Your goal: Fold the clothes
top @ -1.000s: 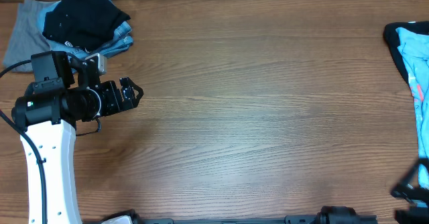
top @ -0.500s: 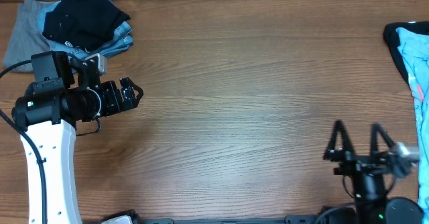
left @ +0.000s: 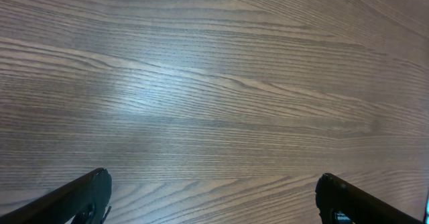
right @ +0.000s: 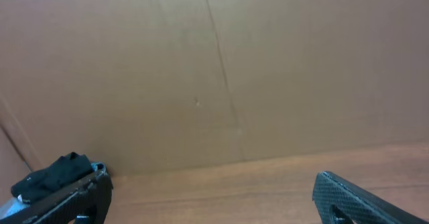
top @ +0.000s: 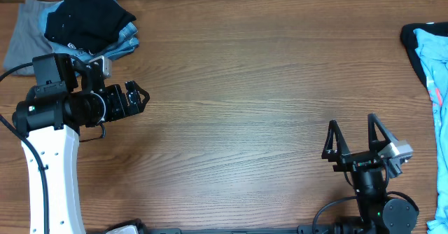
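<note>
The black shirt (top: 87, 13) lies bunched at the table's far left corner, on top of light-blue jeans (top: 124, 43) and a grey cloth (top: 21, 38). It also shows small at the left edge of the right wrist view (right: 57, 170). My left gripper (top: 142, 96) is open and empty over bare wood, in front of and to the right of that pile; its wrist view (left: 214, 190) shows only the tabletop. My right gripper (top: 352, 127) is open and empty near the front right, pointing toward the back wall (right: 211, 190).
A light-blue garment with black edging (top: 428, 52) lies at the right edge of the table. A brown cardboard wall (right: 221, 70) stands along the table's far side. The wooden tabletop (top: 252, 101) spreads between the two arms.
My right arm has come into view from the lower right corner and moved left, with its gripper open. My left arm and the pile have not moved.
</note>
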Robot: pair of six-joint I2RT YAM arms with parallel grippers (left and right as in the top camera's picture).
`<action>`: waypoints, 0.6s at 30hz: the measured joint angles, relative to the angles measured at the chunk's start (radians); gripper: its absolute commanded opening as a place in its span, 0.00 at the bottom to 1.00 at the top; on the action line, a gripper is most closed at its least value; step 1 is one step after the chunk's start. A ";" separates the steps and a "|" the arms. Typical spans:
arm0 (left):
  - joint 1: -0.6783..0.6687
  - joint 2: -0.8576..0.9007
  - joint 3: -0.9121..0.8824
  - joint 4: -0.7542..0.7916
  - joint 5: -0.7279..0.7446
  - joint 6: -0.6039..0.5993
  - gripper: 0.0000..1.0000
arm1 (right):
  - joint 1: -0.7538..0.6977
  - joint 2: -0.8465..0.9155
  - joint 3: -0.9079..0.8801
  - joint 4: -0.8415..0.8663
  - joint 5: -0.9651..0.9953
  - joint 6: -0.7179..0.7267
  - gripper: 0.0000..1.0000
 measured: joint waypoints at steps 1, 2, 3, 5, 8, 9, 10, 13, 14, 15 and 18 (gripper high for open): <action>0.000 0.000 0.000 0.000 0.000 0.000 1.00 | 0.006 0.000 -0.011 0.023 0.005 0.000 1.00; 0.000 0.000 0.000 0.000 0.000 0.000 1.00 | 0.012 0.000 -0.022 0.042 0.010 0.000 1.00; 0.000 0.000 0.000 0.000 0.000 0.000 1.00 | 0.018 0.000 -0.032 0.061 0.015 0.000 1.00; 0.000 0.000 0.000 0.000 0.000 0.000 1.00 | 0.026 0.000 -0.052 0.089 0.023 0.000 1.00; 0.000 0.000 0.000 0.000 0.000 0.000 1.00 | 0.037 0.000 -0.087 0.128 0.032 -0.001 1.00; 0.000 0.000 0.000 0.000 0.000 0.000 1.00 | 0.042 0.000 -0.094 0.141 0.035 0.000 1.00; 0.000 0.000 0.000 0.000 0.000 0.000 1.00 | 0.047 0.000 -0.105 0.152 0.039 0.000 1.00; 0.000 0.000 0.000 0.000 0.000 0.000 1.00 | 0.057 0.000 -0.134 0.159 0.046 0.000 1.00; 0.000 0.000 0.000 0.000 0.000 0.000 1.00 | 0.059 0.000 -0.145 0.160 0.049 -0.001 1.00; 0.000 0.000 0.000 0.000 0.000 0.000 1.00 | 0.059 0.000 -0.154 0.161 0.050 0.000 1.00; 0.000 0.000 0.000 0.000 0.000 0.000 1.00 | 0.060 0.000 -0.171 0.138 0.059 -0.001 1.00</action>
